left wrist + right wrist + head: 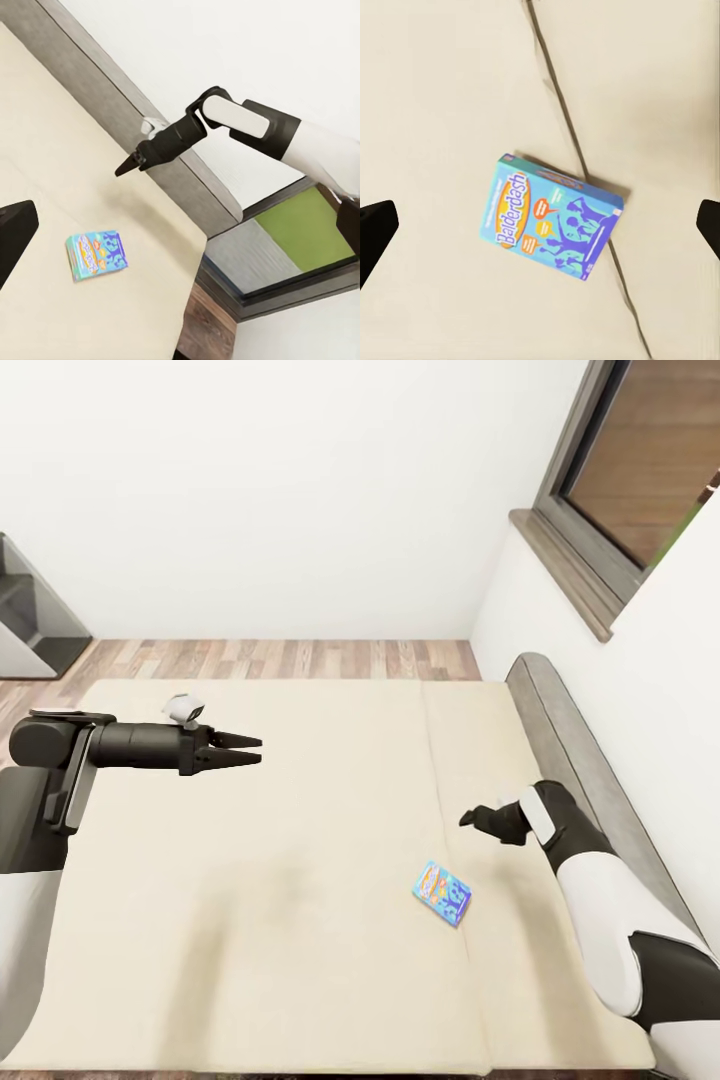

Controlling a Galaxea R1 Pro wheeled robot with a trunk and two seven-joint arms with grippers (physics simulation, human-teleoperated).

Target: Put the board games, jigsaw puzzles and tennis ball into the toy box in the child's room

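One of the board games (442, 893), a blue box printed Balderdash, lies flat on the beige bed (250, 920) across the seam between the two mattress parts. The right wrist view looks straight down on the box (551, 225), framed by that gripper's spread fingers (375, 229). My right gripper (468, 818) hovers open a little above the mattress, up and right of the game and not touching it. My left gripper (255, 750) is held out open over the left half of the bed, far from the game (96, 254). The toy box, the table and the tennis ball are out of view.
The grey headboard (590, 760) runs along the bed's right side against a white wall with a grey-framed window (640, 470). A strip of wood-plank floor (280, 658) lies beyond the bed. A grey cabinet (30, 620) stands at the far left.
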